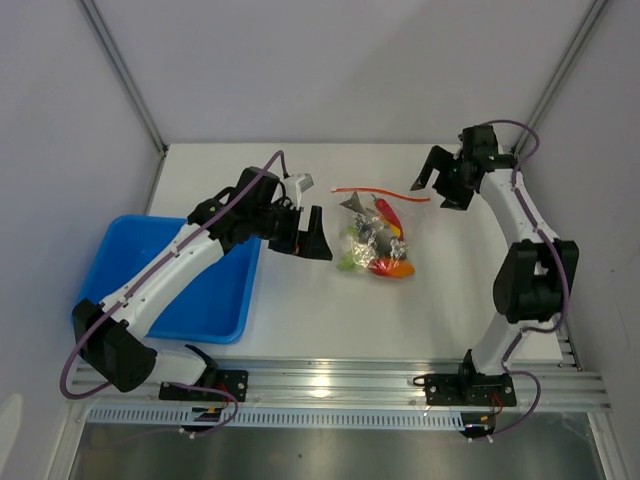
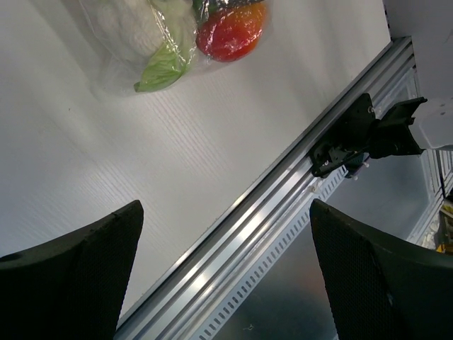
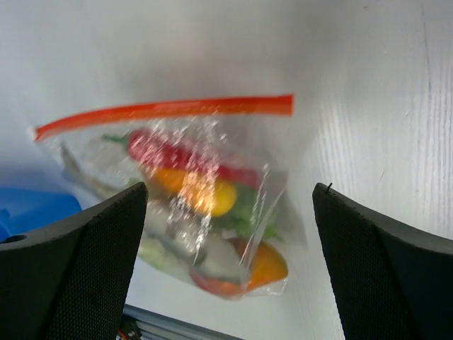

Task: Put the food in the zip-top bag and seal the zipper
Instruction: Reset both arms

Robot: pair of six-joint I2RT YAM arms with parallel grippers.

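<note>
The zip-top bag (image 1: 375,240) lies flat in the middle of the table with the food inside: a red chili (image 3: 177,152), a yellow piece (image 3: 202,197), a red-orange fruit (image 2: 230,32), white cauliflower (image 2: 141,21) and green leaves (image 2: 161,71). The zipper (image 1: 385,194) runs as one flat red strip along the bag's far edge (image 3: 170,108). My left gripper (image 1: 305,243) hangs open just left of the bag, holding nothing (image 2: 226,283). At the right end of the zipper my right gripper (image 1: 440,187) stands open and apart from the bag (image 3: 230,262).
A blue tray (image 1: 215,300) sits at the left under my left arm, and its corner (image 3: 28,209) shows in the right wrist view. An aluminium rail (image 1: 350,385) runs along the near table edge (image 2: 283,205). Walls close in the table's back and sides.
</note>
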